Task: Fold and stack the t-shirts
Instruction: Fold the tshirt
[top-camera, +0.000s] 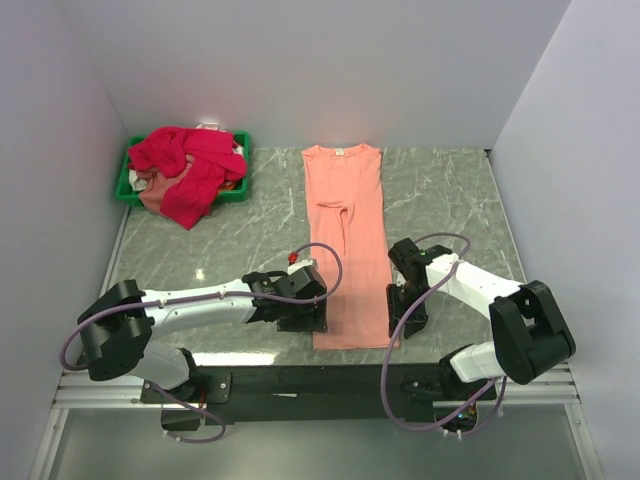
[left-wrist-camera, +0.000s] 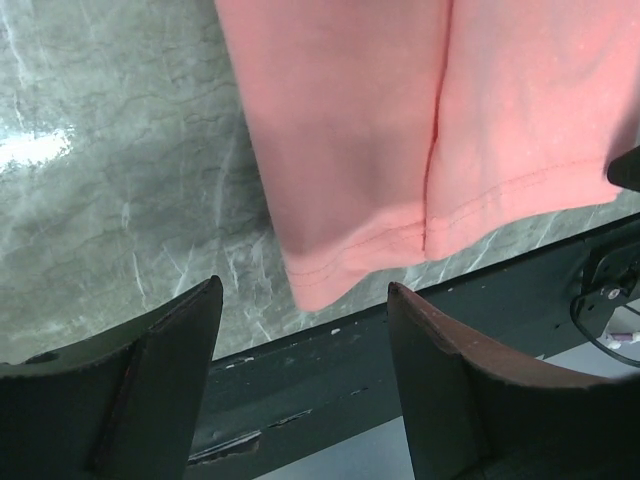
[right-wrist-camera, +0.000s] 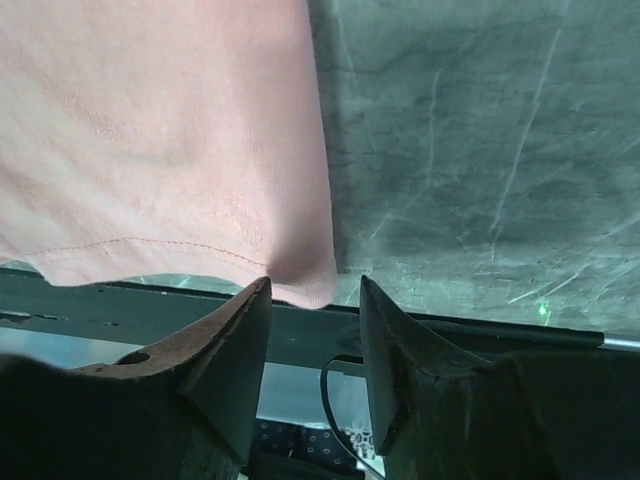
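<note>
At counter (top-camera: 200, 230) near edge: salmon t-shirt (top-camera: 345, 240), folded to long strip — left gripper (left-wrist-camera: 305, 290) and right gripper (right-wrist-camera: 315, 283) flank its hem corners, jaws spread, empty — likely for next fold.

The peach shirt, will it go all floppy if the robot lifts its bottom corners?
Probably floppy: the peach shirt is thin cloth, already creased mid-way, so it should droop. Likely light, lying so flat. On the smooth table it may slide when tugged.
</note>
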